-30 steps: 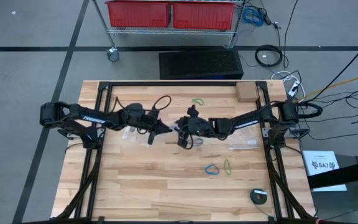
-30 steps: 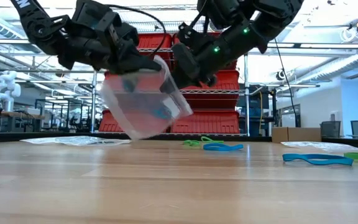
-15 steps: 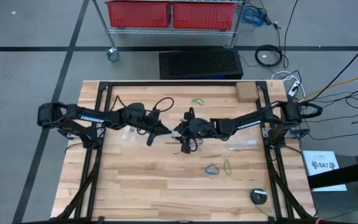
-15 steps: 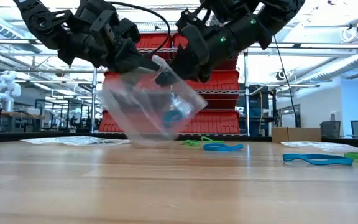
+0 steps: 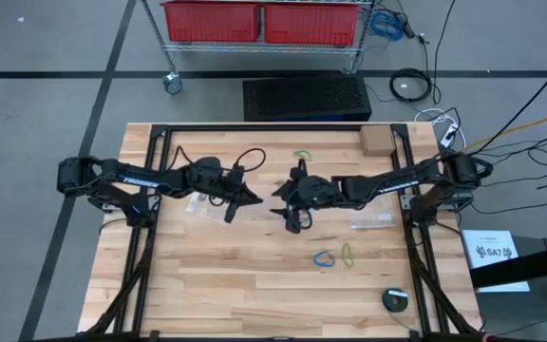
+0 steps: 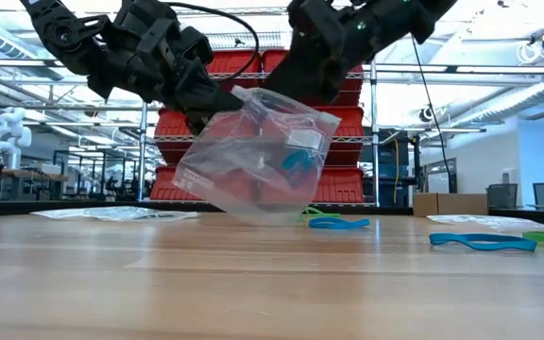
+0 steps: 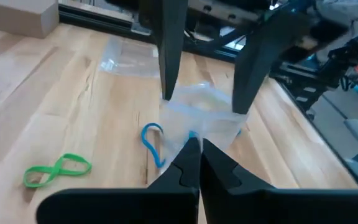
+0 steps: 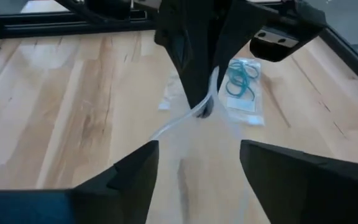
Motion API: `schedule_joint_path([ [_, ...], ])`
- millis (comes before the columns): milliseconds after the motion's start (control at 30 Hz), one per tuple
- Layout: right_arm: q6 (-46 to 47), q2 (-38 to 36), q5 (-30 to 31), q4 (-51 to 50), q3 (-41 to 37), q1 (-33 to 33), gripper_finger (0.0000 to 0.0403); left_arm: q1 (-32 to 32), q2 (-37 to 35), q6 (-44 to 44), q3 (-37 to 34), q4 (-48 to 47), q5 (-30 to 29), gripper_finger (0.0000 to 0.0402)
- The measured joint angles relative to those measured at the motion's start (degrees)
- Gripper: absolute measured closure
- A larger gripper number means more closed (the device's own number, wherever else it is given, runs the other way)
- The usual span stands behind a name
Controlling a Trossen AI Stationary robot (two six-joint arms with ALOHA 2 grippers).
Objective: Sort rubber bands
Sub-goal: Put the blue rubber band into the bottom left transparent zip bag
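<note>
A clear plastic bag with a teal rubber band inside hangs between the two arms over the table's middle. My left gripper is shut on it, also seen from above. My right gripper is open; its fingers stand on either side of the bag's top, facing the left gripper. Loose rubber bands lie flat on the table: a blue one, a green one, and a blue and green pair nearer the front. My left gripper pinches the bag's upper edge between its two shut fingers, coming from the table's left and slanting down. The bag hangs below and beside the fingers, tilted; its lower end reaches table height. My right gripper's open fingers stand at the bag's top; I cannot tell whether they touch it.
A flat clear bag holding teal bands lies left of the held bag, and another clear bag lies to its right. A cardboard box sits at the far right corner, a green band near the far edge, a dark round object near the front right.
My right gripper has drawn back toward the table's right and risen. The bag, still held at its edge by the left gripper, has swung and turned, now showing its broad side to the low view, and the teal band inside has shifted toward the right.
</note>
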Motion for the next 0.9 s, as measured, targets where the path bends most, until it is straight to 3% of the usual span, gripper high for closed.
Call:
schedule_joint_path([
  [200,0.2,-5.1,0.0,-4.7,0.0,0.2,0.0157,0.1,0.0,2.1,0.0,-0.1,-4.2,0.0400],
  [367,-0.2,-11.0,0.5,-18.3,0.0,0.7,0.0150,0.5,0.0,3.2,0.0,-0.8,-4.1,0.0400],
  [500,0.9,-10.5,0.8,-27.4,-0.7,2.1,0.0149,1.4,-1.7,3.6,0.0,-3.0,-4.0,0.0400],
  [667,-0.3,-6.4,0.0,-19.8,-7.4,4.5,0.0149,1.5,-8.3,5.2,-0.1,-10.1,-3.8,0.0400],
  [900,-0.7,0.0,2.0,-10.1,-12.6,2.8,0.0149,1.6,-16.4,6.3,-0.1,-17.7,-3.8,0.0400],
])
